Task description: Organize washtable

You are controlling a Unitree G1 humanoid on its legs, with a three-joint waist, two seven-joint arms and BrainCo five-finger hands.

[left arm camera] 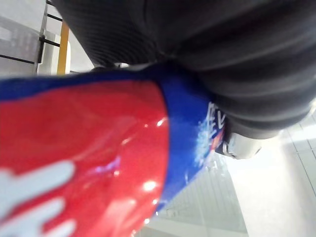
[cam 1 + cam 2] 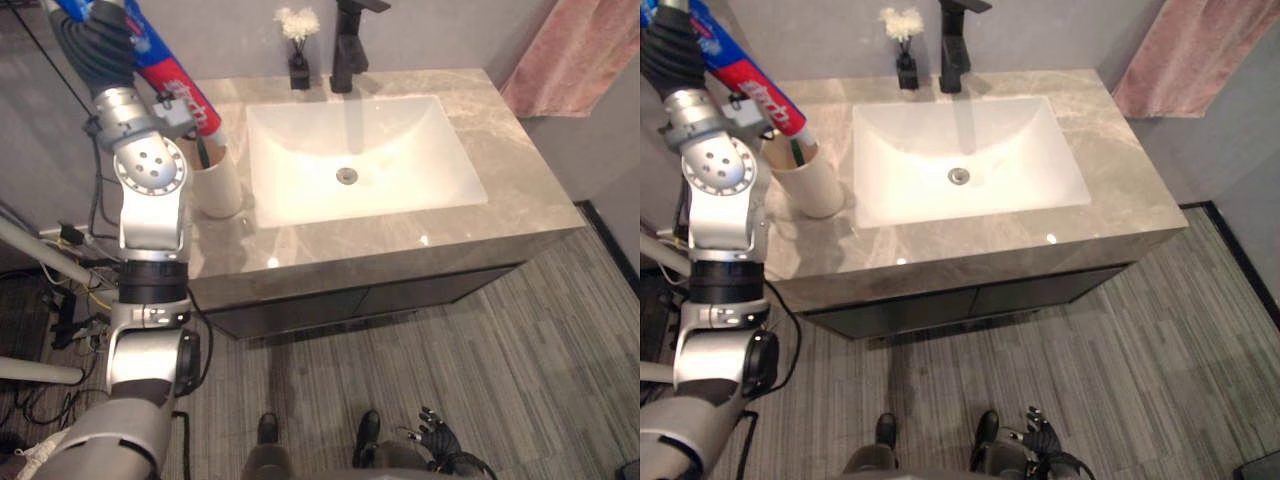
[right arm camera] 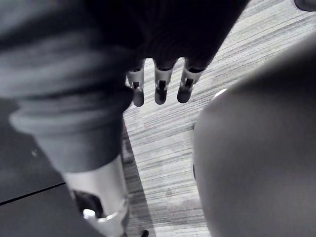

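One hand is working. The left hand (image 2: pixel 100 45) is raised at the far left, above the left end of the counter (image 2: pixel 520 170), and clamped on the toothpaste tube (image 2: pixel 185 100). The dark cover hides most of the fingers, but the silver wrist shows beside the tube just below it. The left wrist view shows the tube's red and blue skin pressed hard against the cover.

The tube is off the counter and tilted. Its upper end runs up past the hand and out of frame. Its lower white end points down and right, at the rim of the white cup (image 2: pixel 222 185); can't tell if it touches the rim.

The cup stands upright on the counter's left part, just left of the sink basin (image 2: pixel 400 150) and below the hand. A thin green stick (image 2: pixel 797 152) pokes out of it (looks like a toothbrush handle, too small to confirm).

Further out:
- A black faucet (image 2: pixel 348 45) stands at the far edge of the basin, with a small dark vase of white flowers (image 2: pixel 298 65) just left of it.
- A pink towel (image 2: pixel 580 50) hangs at far right.
- A dark cabinet front (image 2: pixel 400 295) sits under the counter.

The right hand (image 3: pixel 160 84) hangs low at near right over the striped floor (image 2: pixel 480 330), well away from the counter, with straight fingers and nothing in it.
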